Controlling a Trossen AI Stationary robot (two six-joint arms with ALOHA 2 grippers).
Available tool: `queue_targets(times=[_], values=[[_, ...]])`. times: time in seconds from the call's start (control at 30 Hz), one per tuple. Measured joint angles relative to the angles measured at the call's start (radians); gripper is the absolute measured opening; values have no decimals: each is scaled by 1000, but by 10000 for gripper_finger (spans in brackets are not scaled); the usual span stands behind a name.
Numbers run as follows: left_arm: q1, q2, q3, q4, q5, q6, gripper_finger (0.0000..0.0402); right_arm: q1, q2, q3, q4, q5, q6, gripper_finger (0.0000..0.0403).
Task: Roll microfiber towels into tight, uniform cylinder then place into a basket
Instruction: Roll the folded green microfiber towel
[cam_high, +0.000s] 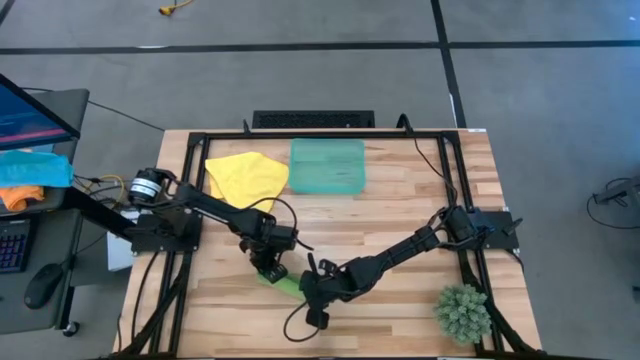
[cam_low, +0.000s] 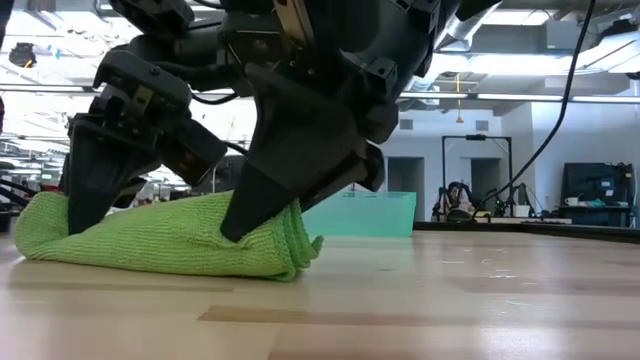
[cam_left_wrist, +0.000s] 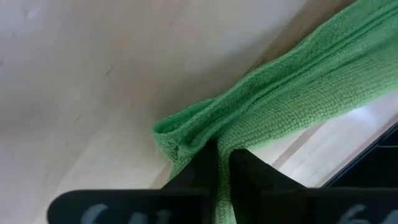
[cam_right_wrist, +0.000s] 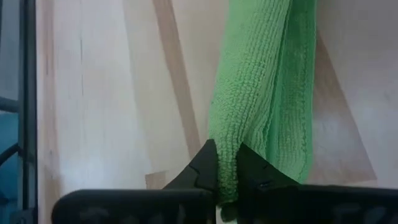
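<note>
High view | green towel (cam_high: 283, 284) rolled, lower centre, pinched at each end by left claw (cam_high: 268, 268) and right claw (cam_high: 312, 290) | yellow towel (cam_high: 246, 176) flat, unrolled | basket (cam_high: 328, 165) upper centre, empty.

The basket (cam_high: 328, 166) sits at the back of the table (cam_high: 400, 210), and the way to it is not all free. On its left, just beside it, lies the yellow towel (cam_high: 246, 176). The bare wood in front of the basket is open, and so is the wood on its right. Far in front of the basket, the rolled green towel (cam_high: 280, 283) lies on the table with the left pincer (cam_high: 268, 268) and the right pincer (cam_high: 312, 290) both shut tight on it, crowding that spot. Far off to the front right of the basket stands a small spiky plant (cam_high: 463, 312).
</note>
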Motion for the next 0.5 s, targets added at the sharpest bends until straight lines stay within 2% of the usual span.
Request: queue_targets(times=[0.13, 0.33, 0.5], values=[[0, 6, 2, 3, 1, 2, 13, 0, 0, 1, -17, 1, -5, 38], [-1, 6, 2, 2, 4, -6, 13, -13, 0, 0, -9, -10, -12, 70], [-1, 7, 2, 1, 4, -7, 13, -43, -2, 0, -57, -37, 152, 109]])
